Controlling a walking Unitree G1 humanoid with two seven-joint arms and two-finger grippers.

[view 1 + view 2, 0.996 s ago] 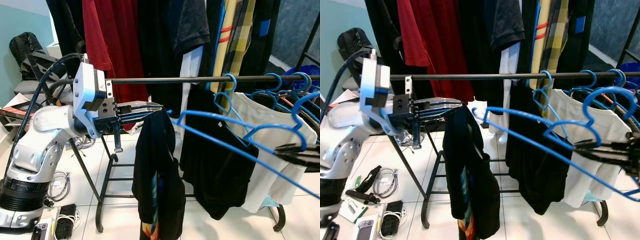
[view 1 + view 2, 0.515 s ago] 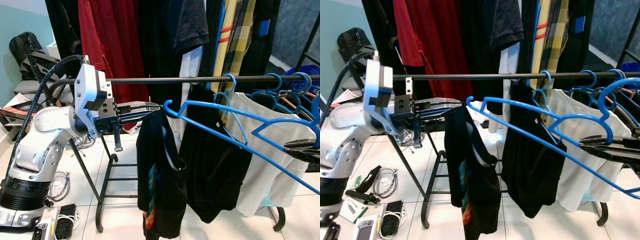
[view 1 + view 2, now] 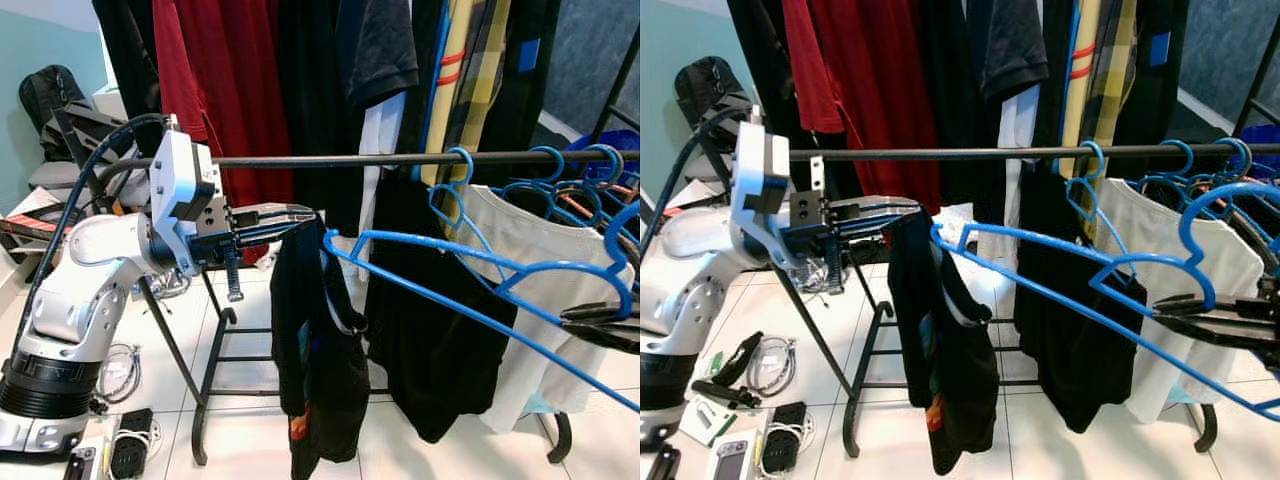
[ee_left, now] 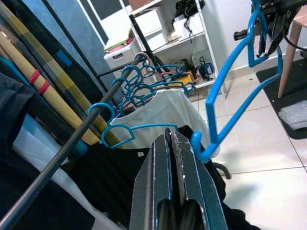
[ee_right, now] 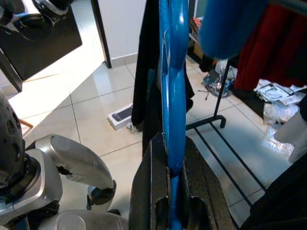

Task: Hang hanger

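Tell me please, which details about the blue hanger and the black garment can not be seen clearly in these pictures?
- Blue hanger: its lower bar is cut off by the left eye view's right edge.
- Right gripper: its fingertips are hidden by the hanger bar they clamp, in the right wrist view.
- Left gripper: what it pinches is hidden between its shut fingers.
- Black garment: its print is too small.

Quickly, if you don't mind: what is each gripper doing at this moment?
Left gripper: shut on the black garment beside the rail.
Right gripper: shut on the blue hanger, below the rail.
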